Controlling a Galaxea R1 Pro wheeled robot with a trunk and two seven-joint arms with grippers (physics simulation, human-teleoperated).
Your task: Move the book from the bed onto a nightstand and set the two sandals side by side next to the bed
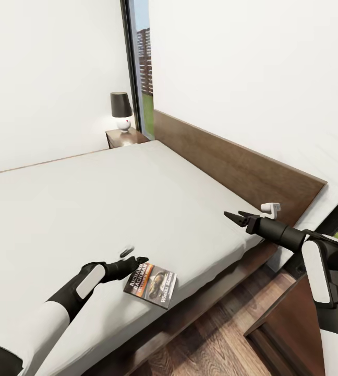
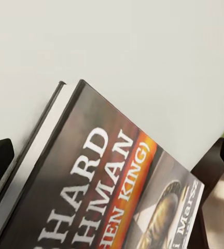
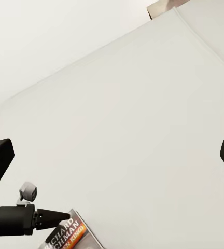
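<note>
Lying flat near bed [image 1: 111, 198] edge, book [image 1: 151, 285] half cropped; left claw [image 1: 133, 256] spread beside it; right claw [image 1: 232, 215] spread.

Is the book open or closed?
Closed. The book lies flat on the bed, front cover up, with no pages spread.

You have a thick dark hardcover book [image 1: 151, 284] with orange band and white lettering just beyond the black left gripper [image 1: 133, 256] jaws, on the plain off-white mattress bed [image 1: 111, 203].
</note>
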